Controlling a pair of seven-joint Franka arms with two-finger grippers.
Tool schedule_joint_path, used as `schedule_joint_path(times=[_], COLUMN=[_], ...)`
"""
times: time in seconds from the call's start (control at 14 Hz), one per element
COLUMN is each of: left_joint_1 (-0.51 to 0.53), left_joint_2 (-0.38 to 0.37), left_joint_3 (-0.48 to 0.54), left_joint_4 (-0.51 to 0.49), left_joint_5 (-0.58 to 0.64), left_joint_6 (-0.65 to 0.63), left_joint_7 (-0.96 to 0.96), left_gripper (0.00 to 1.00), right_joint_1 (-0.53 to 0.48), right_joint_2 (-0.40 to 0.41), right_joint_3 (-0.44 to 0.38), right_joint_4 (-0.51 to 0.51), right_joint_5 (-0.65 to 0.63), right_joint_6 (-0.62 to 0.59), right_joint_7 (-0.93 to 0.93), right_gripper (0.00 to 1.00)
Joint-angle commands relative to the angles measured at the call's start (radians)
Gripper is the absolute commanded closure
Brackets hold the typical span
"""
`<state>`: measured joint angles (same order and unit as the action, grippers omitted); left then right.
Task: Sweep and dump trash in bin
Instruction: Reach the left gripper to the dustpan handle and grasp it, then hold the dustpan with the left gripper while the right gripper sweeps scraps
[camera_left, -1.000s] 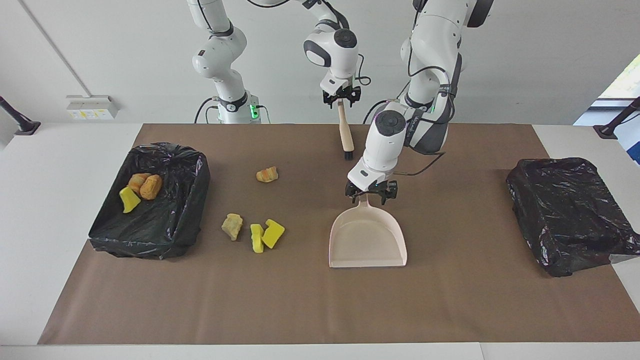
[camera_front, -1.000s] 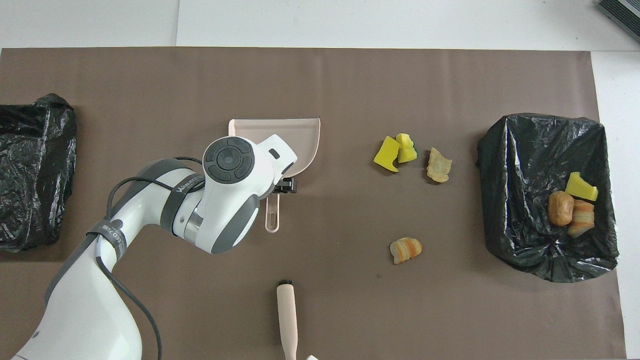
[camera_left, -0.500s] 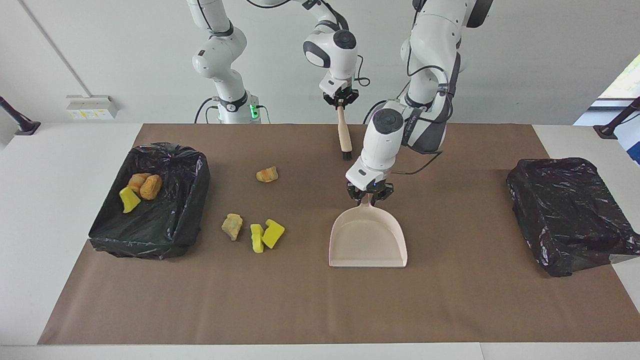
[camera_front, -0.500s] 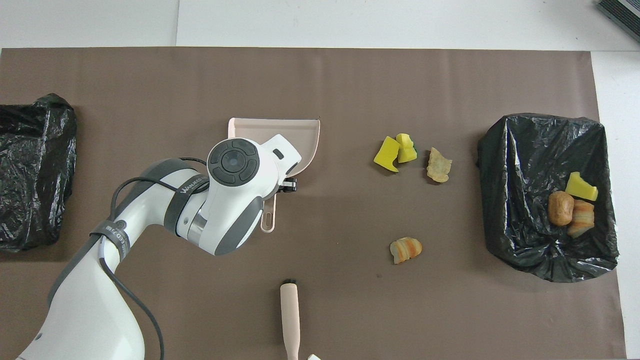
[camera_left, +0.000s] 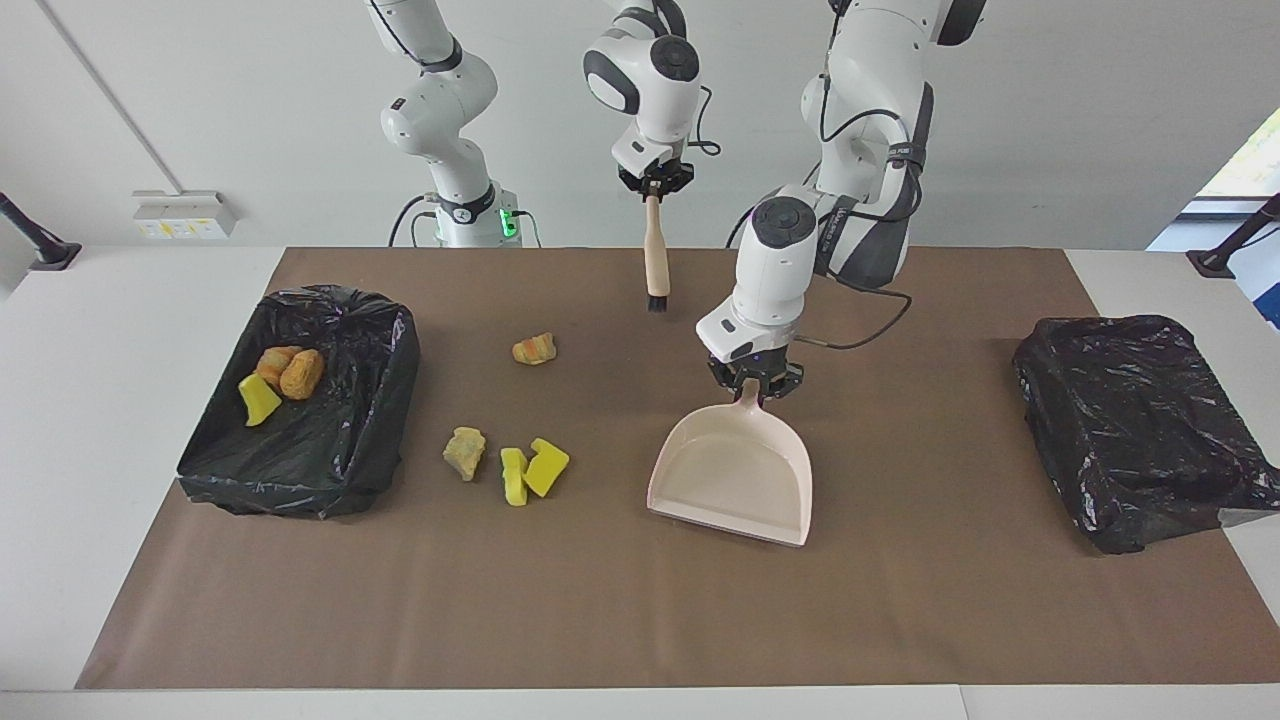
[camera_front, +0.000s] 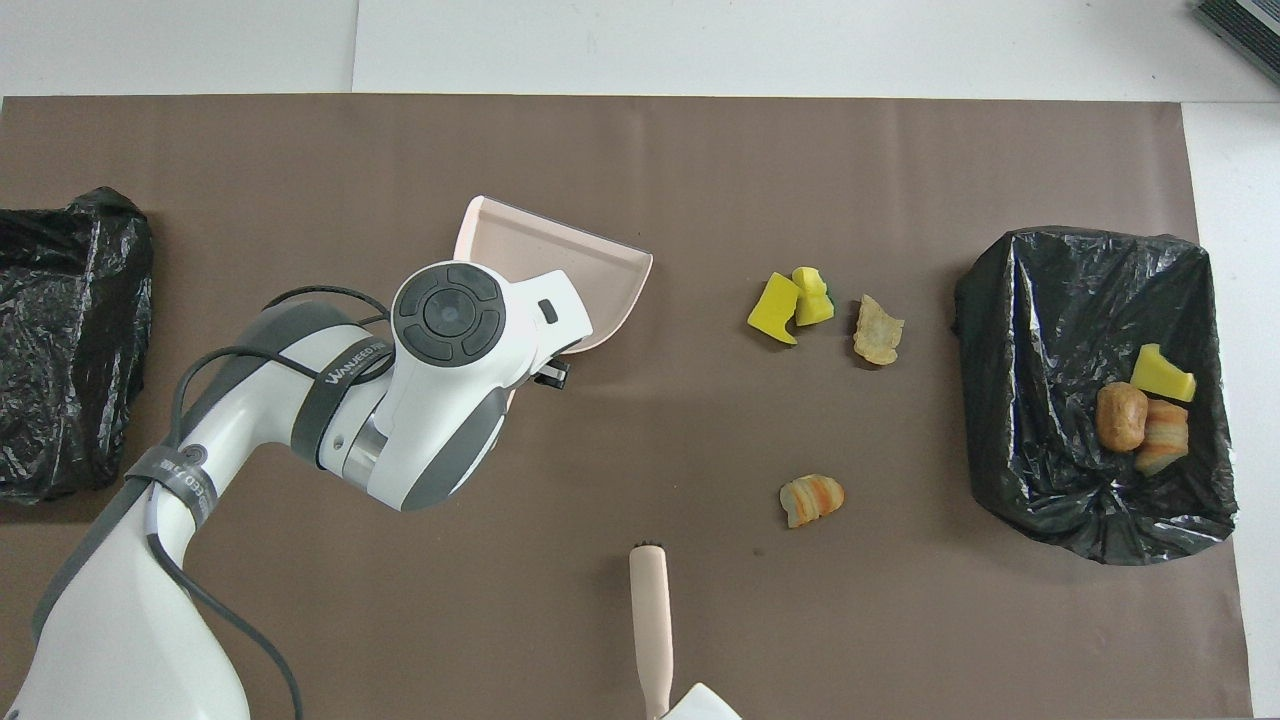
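My left gripper (camera_left: 752, 385) is shut on the handle of the pale pink dustpan (camera_left: 730, 478), which is turned at an angle with its handle end raised over the mat. My right gripper (camera_left: 652, 188) is shut on the brush (camera_left: 655, 255), which hangs bristles down above the mat. Loose trash lies on the mat: two yellow pieces (camera_left: 530, 470), a tan lump (camera_left: 465, 452) and an orange-tan lump (camera_left: 533, 348). One yellow piece (camera_left: 258, 398) and two orange lumps (camera_left: 290, 370) lie in the black-lined bin (camera_left: 375, 400). In the overhead view, my left wrist covers the dustpan (camera_front: 590, 265) handle.
A second black bag-covered box (camera_left: 1140, 430) sits at the left arm's end of the brown mat (camera_left: 900, 600). The bin with trash is at the right arm's end. The loose scraps lie between the dustpan and that bin.
My left gripper closed on the dustpan handle, then lifted and turned the pan. My right gripper raised the brush and carried it toward the right arm's end.
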<state>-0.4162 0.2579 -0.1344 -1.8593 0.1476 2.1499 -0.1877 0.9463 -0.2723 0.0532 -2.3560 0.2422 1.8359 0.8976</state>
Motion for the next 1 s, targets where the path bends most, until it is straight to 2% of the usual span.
schedule_joint_path(times=[0.0,0.21,0.36,0.43,0.64,0.79,0.93], left_joint_1=[0.005,0.020,0.017,0.016,0.008,0.007,-0.044], left_joint_2=[-0.014,-0.019,-0.029,-0.040,-0.075,-0.106,-0.153], left_joint_3=[0.004,0.002,0.002,0.001,-0.001,-0.008,-0.010], left_joint_4=[0.014,0.012,0.006,-0.006,-0.058,-0.105,-0.184], left_joint_5=[0.052,0.053,0.053,0.053,0.053,0.053,0.052], left_joint_6=[-0.042,-0.094,-0.160,-0.173,-0.209,-0.228,-0.202], left_joint_7=[0.161,0.411,0.593,0.675,0.885,0.935,0.956], left_gripper=[1.00,1.00,1.00,1.00,1.00,1.00,1.00], right_joint_1=[-0.107,-0.193,-0.358,-0.439,-0.618,-0.642,-0.694], right_joint_2=[-0.117,-0.102,-0.059,-0.026,0.088,0.197,0.296], right_joint_3=[0.005,0.005,0.007,0.008,0.008,0.008,0.004], right_joint_4=[-0.019,-0.006,-0.005,0.000,0.053,0.119,0.210], right_joint_5=[-0.079,-0.232,-0.421,-0.484,-0.552,-0.590,-0.593], right_joint_6=[-0.134,-0.172,-0.155,-0.102,0.028,0.052,0.066], right_joint_7=[-0.083,-0.146,-0.393,-0.483,-0.601,-0.574,-0.556], right_gripper=[1.00,1.00,1.00,1.00,1.00,1.00,1.00])
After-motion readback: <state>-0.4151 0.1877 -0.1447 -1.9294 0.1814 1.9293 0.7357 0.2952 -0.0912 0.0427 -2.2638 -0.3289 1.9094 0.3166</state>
